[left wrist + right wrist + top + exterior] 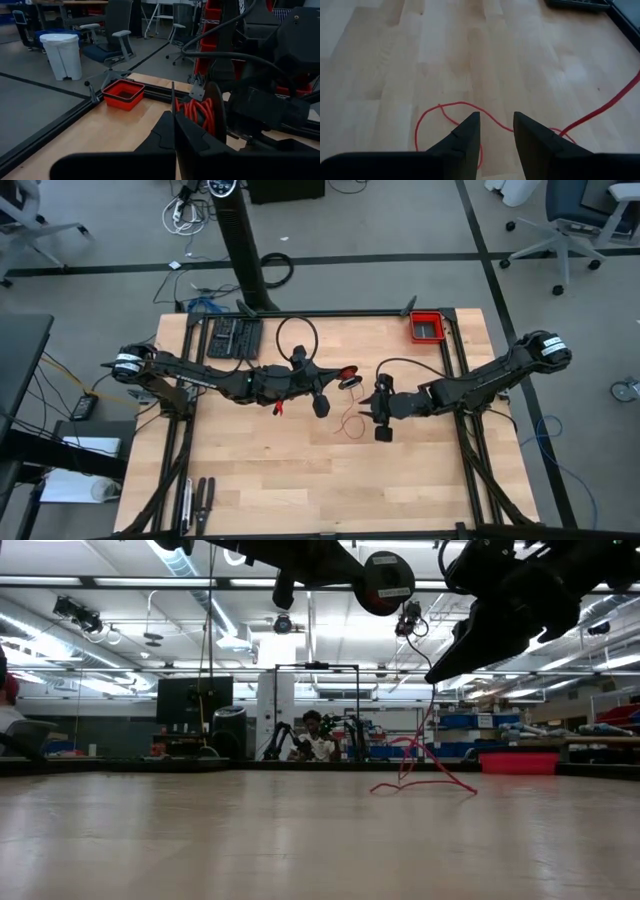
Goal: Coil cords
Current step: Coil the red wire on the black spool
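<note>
Now my left claw (175,131) is clenched on a spool (202,114) wound with red cord (451,111) — the loose tail lies on the table (260,470) under my right claw (496,131), fingers spread. I'd descend squarely over one strand — not a loop.

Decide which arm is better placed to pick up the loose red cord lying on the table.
Right. The right gripper hangs open directly above the cord; the left gripper is shut, holding the spool.
</note>
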